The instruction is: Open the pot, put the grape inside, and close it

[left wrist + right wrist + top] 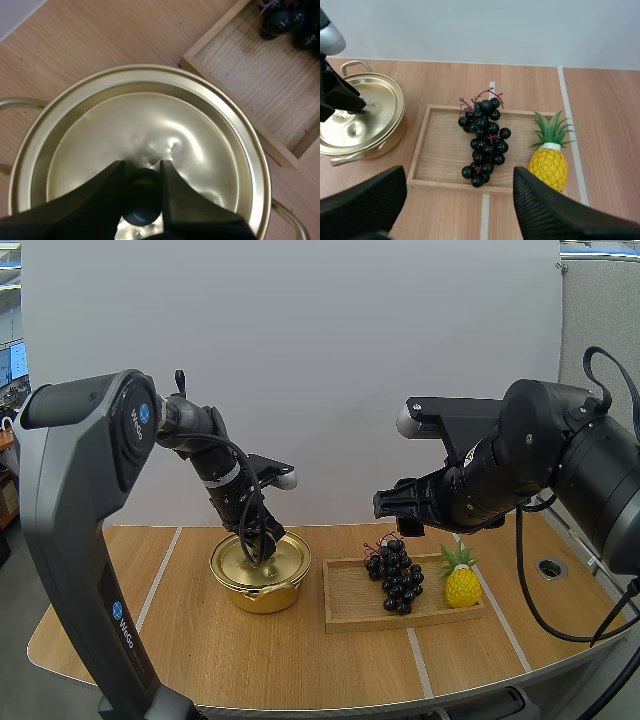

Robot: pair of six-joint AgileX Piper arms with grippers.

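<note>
A gold pot (262, 585) with its lid (150, 130) on stands left of the wooden tray (345, 605). My left gripper (264, 546) (142, 172) reaches down onto the lid, its two fingers pinching the black knob (142, 202). A bunch of dark grapes (395, 575) (485, 140) lies in the middle of the tray. Above the grapes hangs my right gripper (401, 523) (459, 172), open, its fingers wide apart with nothing between them. In the right wrist view the left gripper (340, 97) sits over the pot (360, 117).
A small yellow pineapple (462, 580) (548, 162) stands at the tray's right end, close beside the grapes. The pot's side handles (15, 103) stick out. A round hole (551, 567) is in the table at far right.
</note>
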